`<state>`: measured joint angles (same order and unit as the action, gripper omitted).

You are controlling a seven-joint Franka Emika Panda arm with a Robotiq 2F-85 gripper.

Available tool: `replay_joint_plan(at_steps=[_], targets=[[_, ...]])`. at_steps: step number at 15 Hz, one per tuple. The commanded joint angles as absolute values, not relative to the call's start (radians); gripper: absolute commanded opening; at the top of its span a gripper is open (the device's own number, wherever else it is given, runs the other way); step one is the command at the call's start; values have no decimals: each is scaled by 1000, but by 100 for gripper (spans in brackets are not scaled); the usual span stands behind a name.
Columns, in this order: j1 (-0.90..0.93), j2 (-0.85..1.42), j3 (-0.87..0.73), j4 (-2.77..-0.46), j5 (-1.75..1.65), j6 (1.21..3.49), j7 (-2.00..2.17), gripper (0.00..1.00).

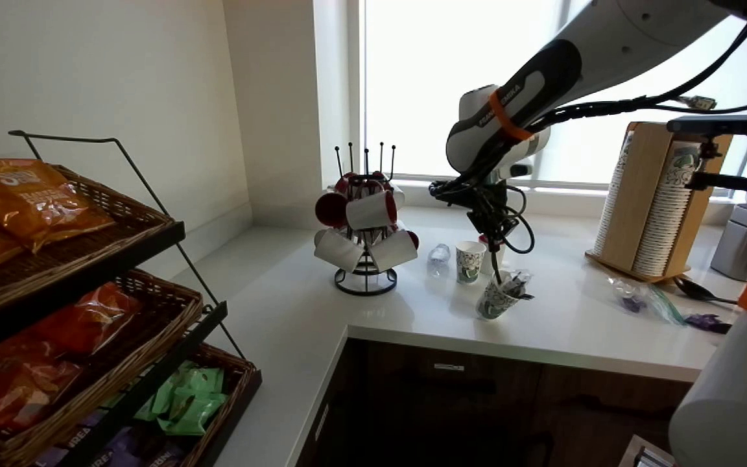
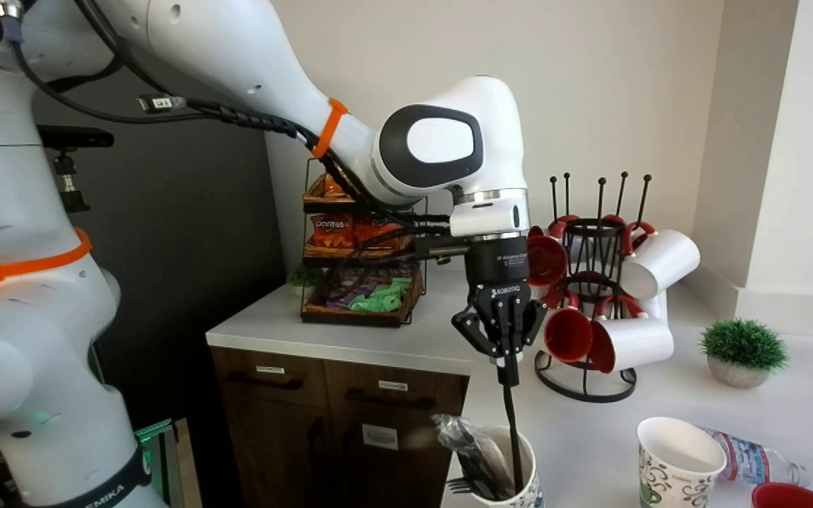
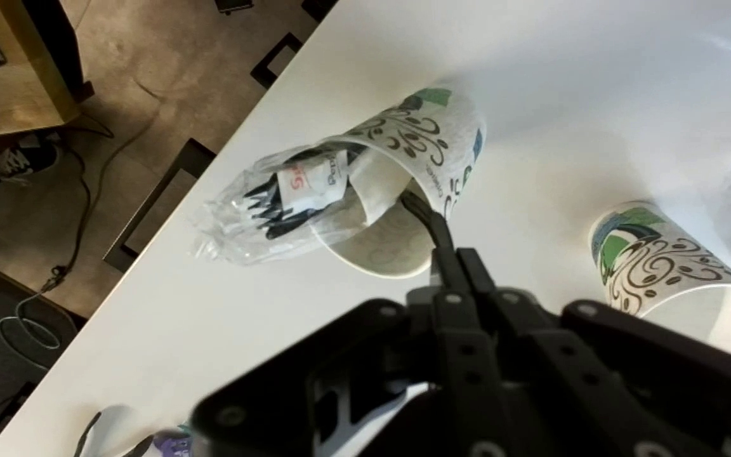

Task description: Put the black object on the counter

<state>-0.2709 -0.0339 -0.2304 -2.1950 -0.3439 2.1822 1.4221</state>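
The black object (image 2: pixel 513 432) is long, thin and slightly curved, its lower end (exact shape hard to tell) inside a cup (image 3: pixel 429 134). The gripper (image 2: pixel 508 372) pinches its upper part.

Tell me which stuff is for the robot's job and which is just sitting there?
For the job:
gripper
long black object it holds
paper cup that object dips into
counter

Just sitting there:
mugs
potted plant
plastic bottle
snack bags
other patterned cup
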Motion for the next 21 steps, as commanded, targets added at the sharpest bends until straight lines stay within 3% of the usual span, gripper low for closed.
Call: replay_joint_plan(at_steps=[1, 14, 21], targets=[[-269, -22, -236, -2193, -348, 2233, 1471, 1], [-268, -9, -242, -2210, -348, 2351, 1536, 1], [-265, -45, -241, -2198, -312, 2281, 1495, 1]])
